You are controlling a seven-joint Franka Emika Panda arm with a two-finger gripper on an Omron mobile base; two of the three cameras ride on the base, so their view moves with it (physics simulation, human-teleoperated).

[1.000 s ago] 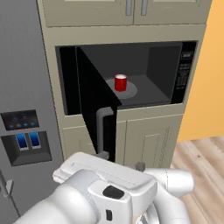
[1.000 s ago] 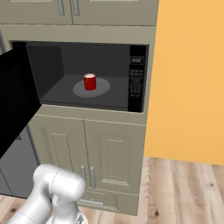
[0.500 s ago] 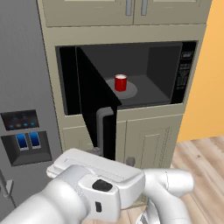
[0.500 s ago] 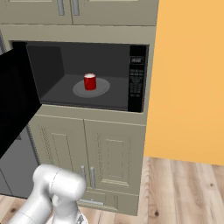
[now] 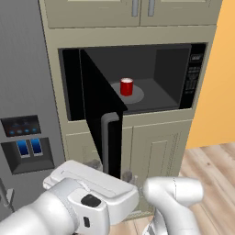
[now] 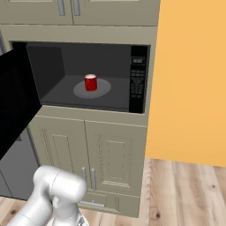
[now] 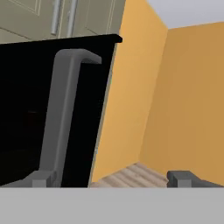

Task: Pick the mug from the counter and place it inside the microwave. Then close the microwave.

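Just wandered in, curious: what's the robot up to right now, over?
Jaws open, empty, facing the door handle. Mug upright on the microwave turntable. Door not yet shut; nothing in its way.

In the hand view the gripper (image 7: pixel 111 178) shows just its fingertips (image 7: pixel 183 178) above the bottom band. Ahead of it, the microwave (image 7: pixel 48 109) door runs off the left edge.

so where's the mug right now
The mug stands upright on the round grey turntable inside the open microwave, left of its button panel in both base views.
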